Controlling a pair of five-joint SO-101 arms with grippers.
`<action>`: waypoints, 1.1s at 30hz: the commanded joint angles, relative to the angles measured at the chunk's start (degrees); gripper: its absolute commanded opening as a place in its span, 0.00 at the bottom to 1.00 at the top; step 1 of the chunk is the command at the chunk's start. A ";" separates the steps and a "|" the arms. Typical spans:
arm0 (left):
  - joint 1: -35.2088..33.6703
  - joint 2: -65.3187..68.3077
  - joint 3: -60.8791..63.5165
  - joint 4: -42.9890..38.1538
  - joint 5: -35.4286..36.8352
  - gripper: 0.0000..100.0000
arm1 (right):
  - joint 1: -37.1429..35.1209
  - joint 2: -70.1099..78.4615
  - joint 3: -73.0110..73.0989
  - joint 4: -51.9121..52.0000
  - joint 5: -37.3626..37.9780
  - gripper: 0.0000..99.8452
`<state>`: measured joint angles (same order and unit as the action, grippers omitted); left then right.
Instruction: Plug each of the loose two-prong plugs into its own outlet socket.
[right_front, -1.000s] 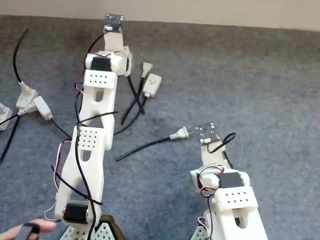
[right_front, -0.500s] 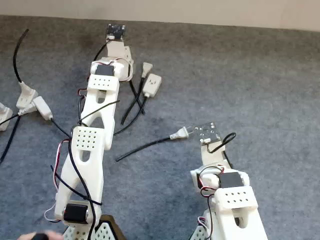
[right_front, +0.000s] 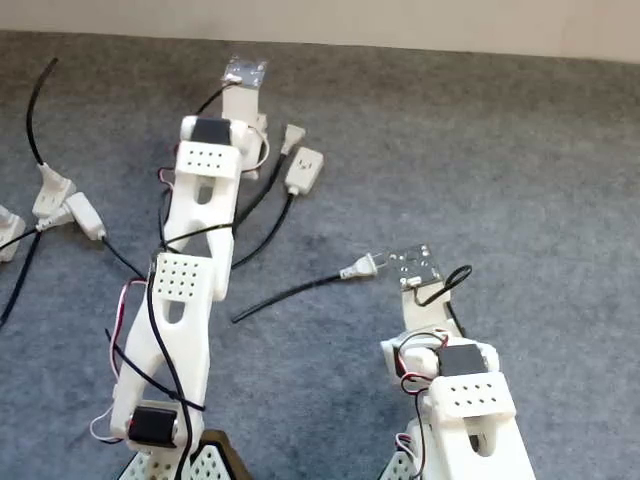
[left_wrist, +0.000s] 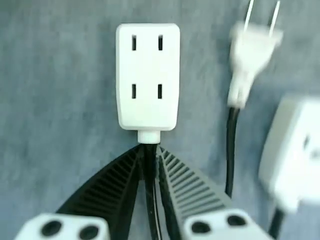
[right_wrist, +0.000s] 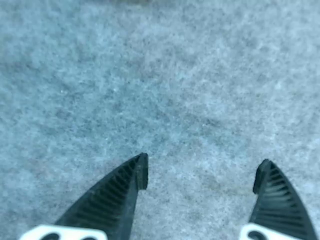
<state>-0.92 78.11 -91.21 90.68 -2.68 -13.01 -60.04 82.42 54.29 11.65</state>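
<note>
1. grey carpet-like counter carries everything; the left end effector is clamped on the socket cord, just below a white outlet socket, with a loose plug lying beside it.
2. right end effector hangs spread apart over bare counter.
3. risk: gripped by its cord, the socket may twist or slide, so prongs miss the slots.
4. no brand or readable writing can be made out.

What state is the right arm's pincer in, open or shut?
Open: in its wrist view the right pincer has its fingers wide apart, grey carpet between them.
</note>
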 joint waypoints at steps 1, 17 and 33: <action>-0.84 -2.68 -3.56 12.04 -0.88 0.01 | -1.10 -0.75 -1.36 -0.92 0.35 0.32; -13.85 -43.12 33.45 11.78 -17.32 0.01 | -2.77 -0.75 -1.27 -1.01 0.44 0.32; -0.75 -85.32 90.42 11.78 -45.36 0.00 | -2.86 -0.75 -1.19 -1.01 0.44 0.32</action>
<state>-5.58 2.24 -12.97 102.02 -42.42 -15.03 -60.04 82.42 54.11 11.65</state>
